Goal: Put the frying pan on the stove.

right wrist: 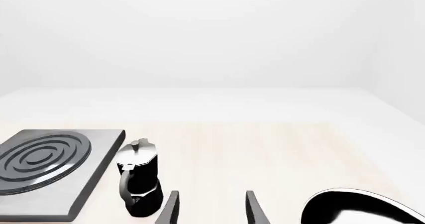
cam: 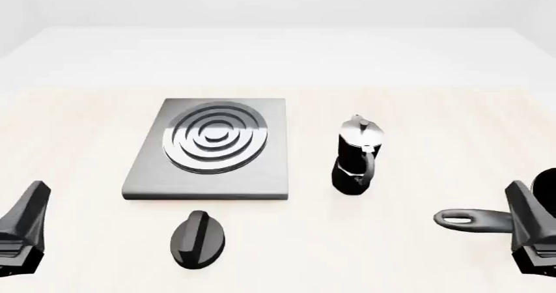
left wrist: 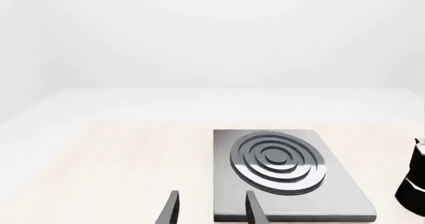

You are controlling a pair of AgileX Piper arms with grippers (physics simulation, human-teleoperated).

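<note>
The frying pan lies at the near right of the table. Its dark handle (cam: 473, 219) with a loop hole points left, and the black pan body (cam: 548, 183) is mostly cut off by the picture's right edge. The right wrist view shows the pan's glossy rim and pale inside (right wrist: 362, 209) just beside my right gripper (right wrist: 212, 210), which is open and empty. The stove (cam: 260, 169), a grey square plate with silver rings, sits left of centre. My left gripper (left wrist: 212, 211) is open and empty, hovering short of the stove's (left wrist: 332, 184) near edge.
A black-and-silver moka pot (cam: 358, 156) stands upright between the stove and the pan. A small black oval knob (cam: 198, 239) lies in front of the stove. The pale table (cam: 417, 111) ends at a white surround behind.
</note>
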